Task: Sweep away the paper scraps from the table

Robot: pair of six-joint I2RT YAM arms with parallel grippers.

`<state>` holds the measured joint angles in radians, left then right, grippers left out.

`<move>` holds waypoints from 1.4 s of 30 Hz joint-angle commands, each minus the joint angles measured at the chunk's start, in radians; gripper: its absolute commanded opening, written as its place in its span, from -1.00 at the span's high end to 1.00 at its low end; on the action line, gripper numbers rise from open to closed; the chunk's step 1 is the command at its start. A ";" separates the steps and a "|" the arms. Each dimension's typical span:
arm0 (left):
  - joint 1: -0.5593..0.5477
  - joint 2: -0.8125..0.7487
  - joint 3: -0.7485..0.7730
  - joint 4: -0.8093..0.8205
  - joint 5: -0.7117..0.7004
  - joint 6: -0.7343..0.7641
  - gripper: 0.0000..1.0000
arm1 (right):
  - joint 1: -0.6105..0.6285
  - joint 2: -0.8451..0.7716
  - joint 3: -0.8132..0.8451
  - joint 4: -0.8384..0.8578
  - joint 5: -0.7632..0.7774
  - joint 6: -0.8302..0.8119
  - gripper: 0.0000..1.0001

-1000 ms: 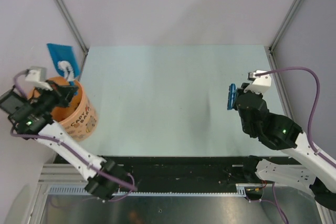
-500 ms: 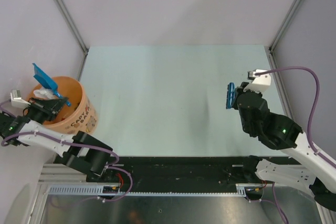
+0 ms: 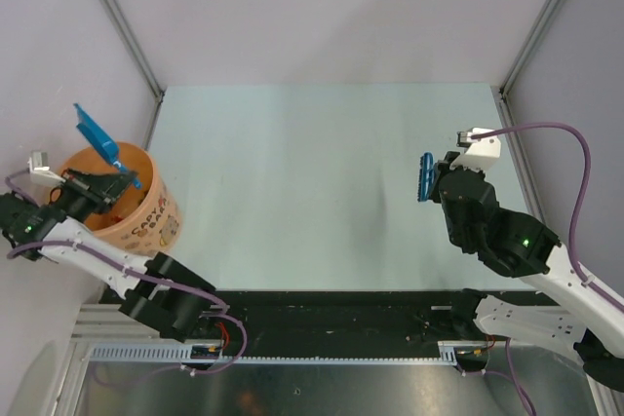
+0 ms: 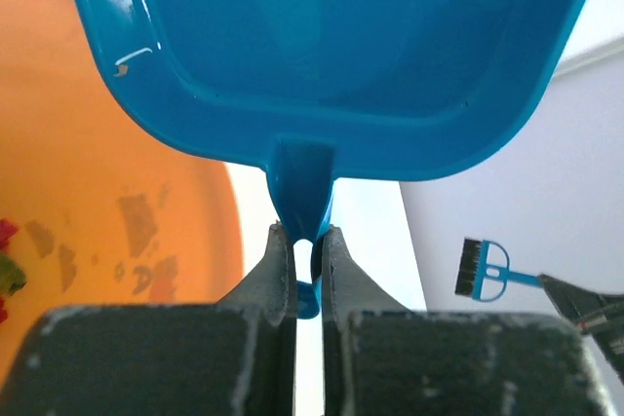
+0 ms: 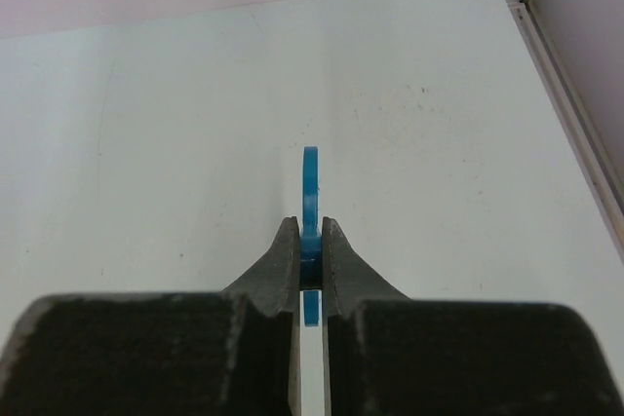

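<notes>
My left gripper (image 3: 119,178) is shut on the handle of the blue dustpan (image 3: 97,132), which stands tilted up on edge over the orange bucket (image 3: 151,213), off the table's left edge. In the left wrist view the gripper (image 4: 305,236) pinches the dustpan (image 4: 331,56), which looks empty. Red and green paper scraps (image 4: 7,258) lie inside the bucket (image 4: 117,192). My right gripper (image 3: 440,181) is shut on the small blue brush (image 3: 426,178), held above the right side of the mint-green table (image 3: 292,163). No scraps show on the table.
Grey walls and metal posts frame the table at the back and sides. A black rail strip (image 3: 331,314) runs along the near edge. The brush also shows in the left wrist view (image 4: 478,270) and the right wrist view (image 5: 310,187).
My left arm has come down a little, and the dustpan has tipped from flat with white scraps on it to steeply on edge over the bucket. My right arm has barely moved.
</notes>
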<state>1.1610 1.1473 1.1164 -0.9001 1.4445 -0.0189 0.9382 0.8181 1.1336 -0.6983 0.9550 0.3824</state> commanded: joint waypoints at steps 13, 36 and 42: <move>-1.400 -0.131 0.157 -0.002 -1.006 0.421 1.00 | -0.030 -0.005 0.012 0.040 -0.101 -0.030 1.00; -1.960 0.982 0.640 -0.003 -1.604 0.479 1.00 | -0.338 -0.045 -0.113 0.066 -0.309 -0.140 1.00; -1.960 1.014 0.663 0.000 -1.538 0.504 0.15 | -0.407 -0.025 -0.144 0.106 -0.396 -0.177 1.00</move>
<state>-0.7944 2.1853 1.7241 -0.8951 -0.1287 0.4515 0.5652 0.7868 1.0050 -0.6647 0.6498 0.2520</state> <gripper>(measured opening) 0.148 0.063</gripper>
